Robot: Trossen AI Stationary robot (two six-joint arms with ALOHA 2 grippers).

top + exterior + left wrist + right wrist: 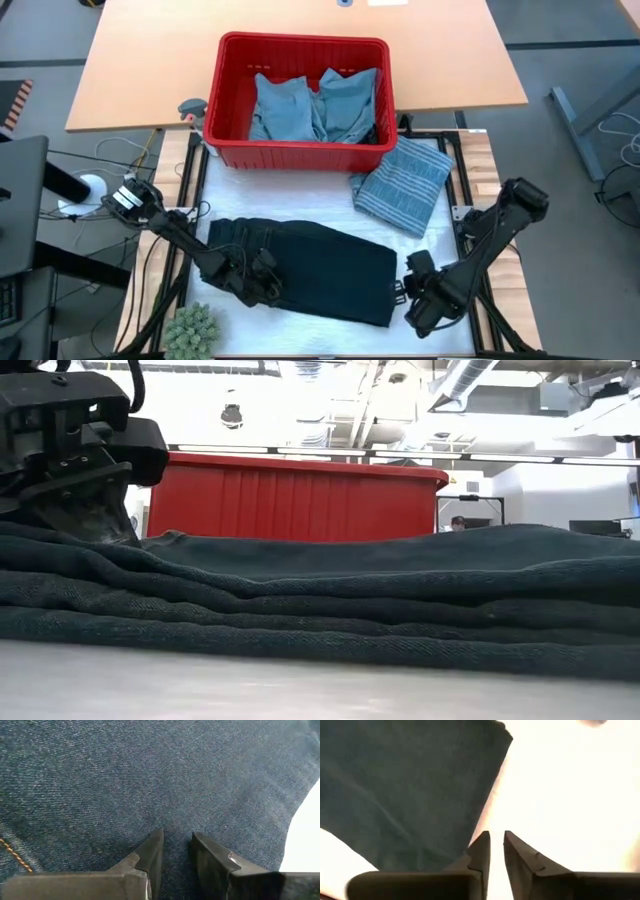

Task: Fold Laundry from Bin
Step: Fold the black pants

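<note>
A dark navy denim garment (310, 268) lies folded in several layers on the white mat; the low view shows its stacked folds (350, 595). My left gripper (252, 278) is down at the garment's left part, its fingers (150, 852) a little apart over flat denim. My right gripper (418, 300) hangs off the garment's right edge (490, 795), narrowly open over bare white mat, holding nothing. The red bin (300, 150) stands at the far side with light blue garments (315, 105) inside. A striped grey-blue garment (405, 183) lies folded beside the bin's right corner. My left gripper points slantwise down at the top layer of the dark garment (175, 815) near its left end. No fold shows between the fingers. I cannot tell whether the fingertips touch the denim.
A green tufted object (190, 330) sits at the near left corner. Cables (120, 160) run along the left side. A wooden tabletop (450, 50) lies behind the bin. White mat (430, 240) shows between the dark garment and the striped one.
</note>
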